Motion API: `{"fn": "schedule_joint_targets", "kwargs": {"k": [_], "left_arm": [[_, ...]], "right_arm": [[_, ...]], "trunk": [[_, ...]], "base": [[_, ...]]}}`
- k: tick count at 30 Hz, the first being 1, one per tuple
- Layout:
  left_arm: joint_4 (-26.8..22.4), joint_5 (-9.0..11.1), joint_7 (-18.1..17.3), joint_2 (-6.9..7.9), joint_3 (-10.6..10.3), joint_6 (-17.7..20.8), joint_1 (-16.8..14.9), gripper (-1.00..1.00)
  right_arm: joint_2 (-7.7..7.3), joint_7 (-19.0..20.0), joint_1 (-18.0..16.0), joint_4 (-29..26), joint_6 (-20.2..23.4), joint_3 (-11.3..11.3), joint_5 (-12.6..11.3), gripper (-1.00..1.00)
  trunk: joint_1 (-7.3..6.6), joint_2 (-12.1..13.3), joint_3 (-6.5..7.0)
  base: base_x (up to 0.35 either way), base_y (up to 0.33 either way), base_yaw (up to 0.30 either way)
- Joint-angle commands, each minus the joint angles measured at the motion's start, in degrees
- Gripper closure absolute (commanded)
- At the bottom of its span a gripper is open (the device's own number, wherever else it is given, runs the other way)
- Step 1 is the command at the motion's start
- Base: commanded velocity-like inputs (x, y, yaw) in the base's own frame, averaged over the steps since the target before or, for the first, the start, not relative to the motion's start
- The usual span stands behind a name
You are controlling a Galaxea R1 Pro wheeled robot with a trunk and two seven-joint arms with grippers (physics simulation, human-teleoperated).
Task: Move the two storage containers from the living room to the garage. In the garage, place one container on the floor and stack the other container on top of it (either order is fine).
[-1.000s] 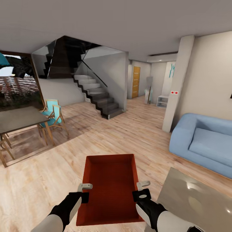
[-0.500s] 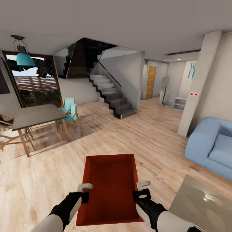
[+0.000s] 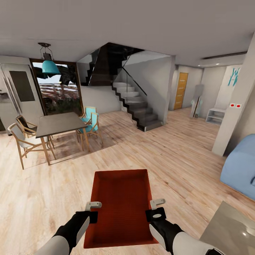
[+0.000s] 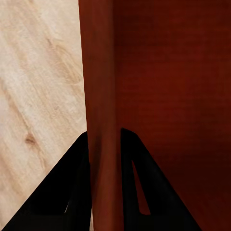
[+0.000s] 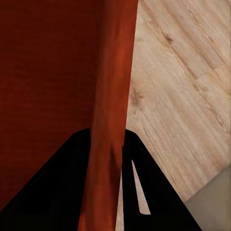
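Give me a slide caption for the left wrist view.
Left gripper clamps the orange-red storage container's side wall above the wood plank floor.
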Motion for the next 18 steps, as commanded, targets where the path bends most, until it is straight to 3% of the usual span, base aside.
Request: {"fn": "schedule_joint_targets", "kwargs": {"k": [1,7,18], "left_arm": [[-0.03,0.88,0.13,-0.09,-0.12,0.23,0.01,1.00],[0.04,0.88,0.13,-0.09,-0.12,0.23,0.01,1.00],[0.06,0.96,0.13,-0.09,-0.12,0.30,0.01,1.00]], "right_arm": [[0.42,-0.11,-0.02,-1.30,0.39,0.45,-0.09,1.00],[0.42,-0.11,-0.02,-1.30,0.39,0.49,-0.08,1.00],[0.42,-0.11,-0.02,-1.29,0.43,0.54,-0.07,1.00]], "trunk": [[0.02,-0.05,-0.03],[0.02,-0.05,-0.03],[0.02,-0.05,-0.03]], "base": [[0.000,0.000,0.049],[0.081,0.016,0.011],[0.305,0.105,0.000]]}}
